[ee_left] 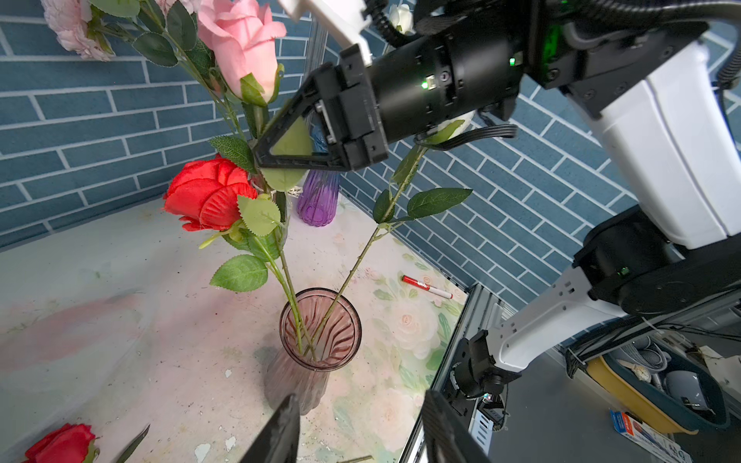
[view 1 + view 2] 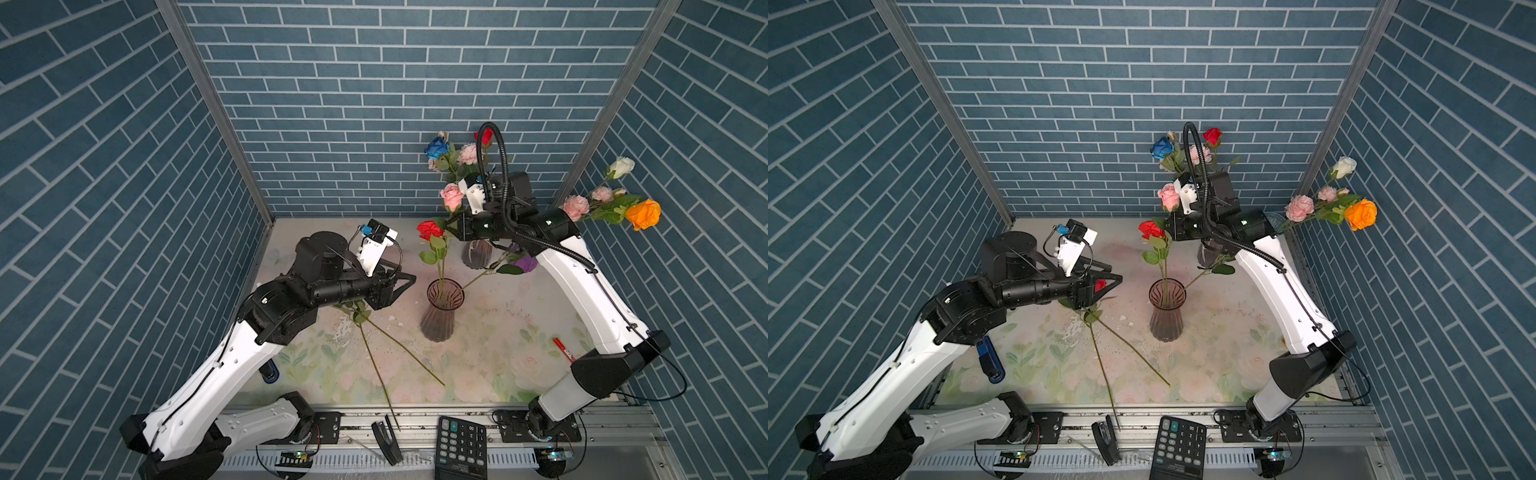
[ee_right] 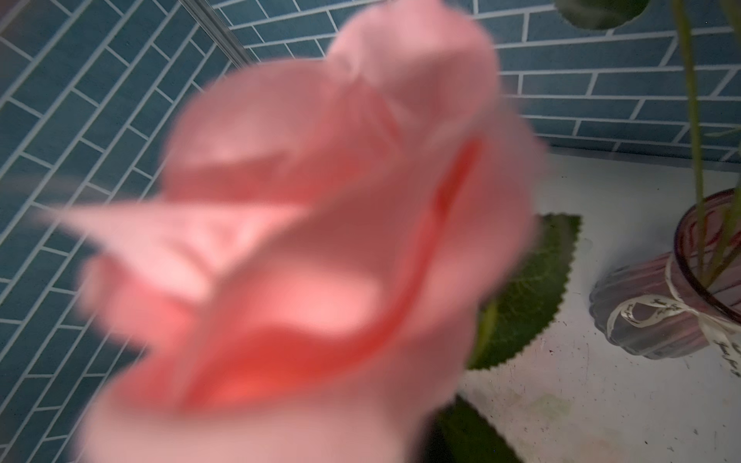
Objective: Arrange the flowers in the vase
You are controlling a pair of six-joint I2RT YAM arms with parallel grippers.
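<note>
Gripping: right gripper (image 2: 451, 225) is set at the stem (image 1: 258, 116) just under the pink rose (image 2: 452, 196), by the back wall (image 2: 374, 124); closure cannot be told.
Left gripper (image 1: 359, 409): held part open, empty.
Vase (image 2: 444, 309): mid-table, red rose (image 2: 430, 230) already inside.
Advice: stem is best lifted straight, clear of that bloom.

A ribbed, smoky-pink glass vase (image 2: 444, 309) stands upright ahead of the left gripper's (image 1: 361, 405) parted jaws. It holds a red rose (image 2: 430, 230) and a slanting leafy stem (image 1: 361, 256). A pink rose (image 2: 451, 197) rises at the right gripper's (image 1: 258, 154) jaw tips. Two long-stemmed flowers (image 2: 360, 316) lie flat beneath the left jaws.
</note>
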